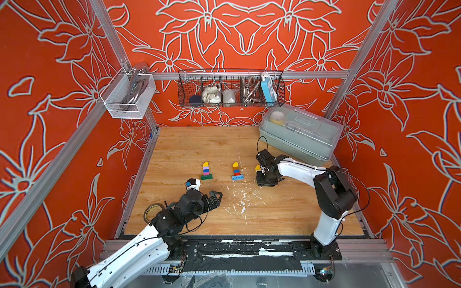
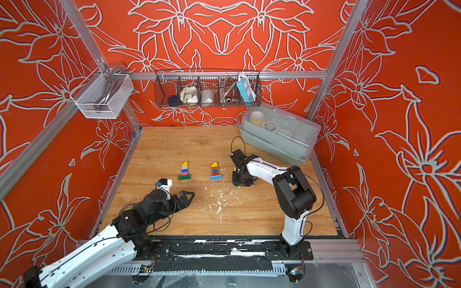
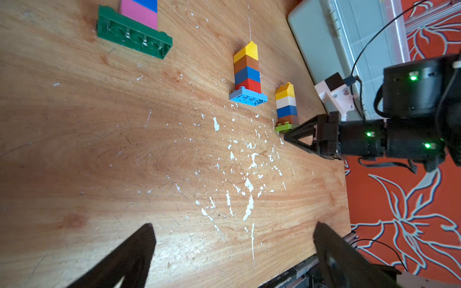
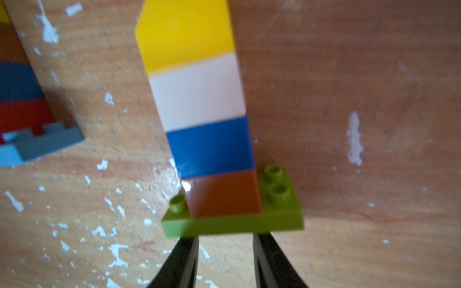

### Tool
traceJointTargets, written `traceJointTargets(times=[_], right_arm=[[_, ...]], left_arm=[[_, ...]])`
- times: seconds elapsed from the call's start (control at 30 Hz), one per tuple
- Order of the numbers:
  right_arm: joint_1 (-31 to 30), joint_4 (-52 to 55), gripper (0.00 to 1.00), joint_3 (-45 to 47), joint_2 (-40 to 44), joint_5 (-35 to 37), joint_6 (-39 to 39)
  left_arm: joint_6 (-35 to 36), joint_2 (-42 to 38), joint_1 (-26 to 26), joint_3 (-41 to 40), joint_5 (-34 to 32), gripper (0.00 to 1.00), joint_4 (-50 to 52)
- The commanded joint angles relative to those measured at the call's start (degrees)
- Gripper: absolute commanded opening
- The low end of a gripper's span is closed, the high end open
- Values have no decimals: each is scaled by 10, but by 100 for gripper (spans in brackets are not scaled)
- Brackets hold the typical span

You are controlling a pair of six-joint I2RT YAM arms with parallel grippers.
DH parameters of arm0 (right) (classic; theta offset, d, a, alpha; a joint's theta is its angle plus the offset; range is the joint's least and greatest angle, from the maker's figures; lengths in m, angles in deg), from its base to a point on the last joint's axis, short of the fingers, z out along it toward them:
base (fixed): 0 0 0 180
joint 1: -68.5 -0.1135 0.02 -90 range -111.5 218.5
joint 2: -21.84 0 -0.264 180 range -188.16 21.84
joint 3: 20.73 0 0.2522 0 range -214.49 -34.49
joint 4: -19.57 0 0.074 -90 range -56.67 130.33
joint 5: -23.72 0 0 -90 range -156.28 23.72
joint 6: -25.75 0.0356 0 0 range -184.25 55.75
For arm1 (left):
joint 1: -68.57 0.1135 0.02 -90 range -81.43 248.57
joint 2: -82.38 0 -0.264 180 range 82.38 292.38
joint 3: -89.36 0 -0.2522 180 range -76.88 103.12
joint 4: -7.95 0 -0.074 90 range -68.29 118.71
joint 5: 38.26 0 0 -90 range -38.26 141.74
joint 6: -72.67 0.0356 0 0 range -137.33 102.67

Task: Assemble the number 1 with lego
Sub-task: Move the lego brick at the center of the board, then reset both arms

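Table (image 1: 189, 144) far strip open; lego (image 1: 236, 172) mid, box (image 1: 299, 129) far-R corner.

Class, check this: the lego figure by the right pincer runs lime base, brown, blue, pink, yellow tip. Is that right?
Only pink is wrong: it is a white brick. The right wrist view shows lime base, brown, blue, white, yellow tip.

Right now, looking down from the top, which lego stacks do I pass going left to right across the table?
stack on the dark green base → stack on the light blue base → third stack, only its yellow tip showing in this view.
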Motion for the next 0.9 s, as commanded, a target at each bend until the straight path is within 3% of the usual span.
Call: traceJointTargets(times=[0.0, 0.3, 0.53, 0.67, 0.87], right_arm=[[10, 4, 40, -38, -27, 27, -13], [19, 32, 40, -86, -45, 34, -27], [18, -16, 48, 55, 120, 53, -13], [18, -62, 55, 133, 238, 136, -25], [25, -208, 76, 273, 425, 346, -78]], left_arm=[[6, -13, 3, -5, -7, 99, -16], [16, 13, 4, 10, -8, 99, -15], [14, -5, 4, 23, -36, 99, 16], [55, 5, 4, 78, -95, 99, 64], [114, 106, 5, 185, -307, 99, 135]])
